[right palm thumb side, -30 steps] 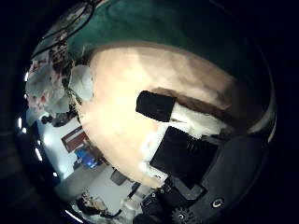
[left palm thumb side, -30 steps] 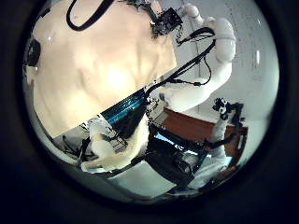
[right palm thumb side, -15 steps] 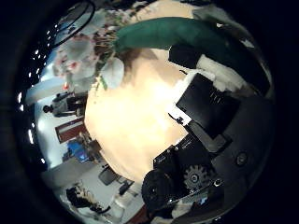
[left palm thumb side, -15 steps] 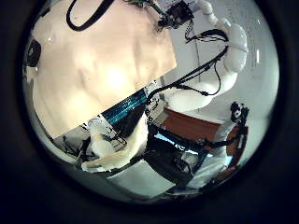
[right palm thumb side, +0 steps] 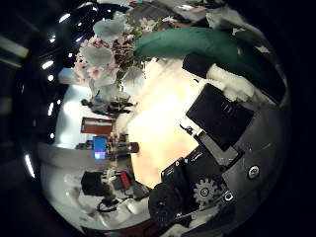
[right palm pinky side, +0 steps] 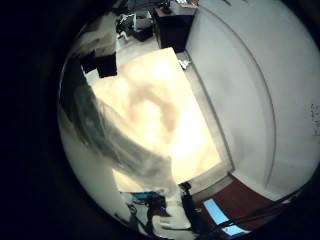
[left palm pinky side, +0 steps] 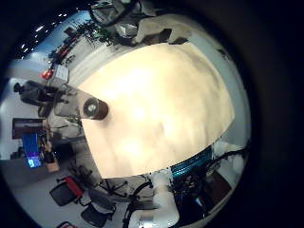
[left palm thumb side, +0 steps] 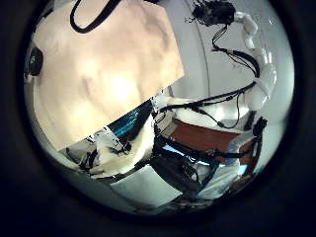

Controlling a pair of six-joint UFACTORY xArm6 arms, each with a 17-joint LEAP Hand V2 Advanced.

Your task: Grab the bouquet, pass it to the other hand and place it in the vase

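The bouquet's flower heads (right palm thumb side: 103,54) show in the upper left of the right thumb side palm view, and its wrapped stem (right palm thumb side: 197,41) runs close past my right hand (right palm thumb side: 215,118), whose fingers are curled at it. Crinkled clear wrap (right palm pinky side: 100,125) lies across the right little finger side view. The bouquet is up off the table (right palm thumb side: 163,118). The vase (left palm pinky side: 95,108), a dark round pot, stands upright near one edge of the table (left palm pinky side: 161,95). My left hand (left palm thumb side: 186,170) hangs high above the table and holds nothing. My right hand (left palm thumb side: 215,12) also shows small, raised in the air.
The pale tabletop (left palm thumb side: 99,69) ends in straight edges with floor beyond. Chairs and gear (left palm pinky side: 47,90) crowd the room past the vase's side. A wall (right palm pinky side: 260,90) runs along one long edge of the table.
The right hand has risen from the table with the bouquet, whose flowers now fill more of its view. In the left thumb side view the right arm has swung higher. The left hand has barely moved.
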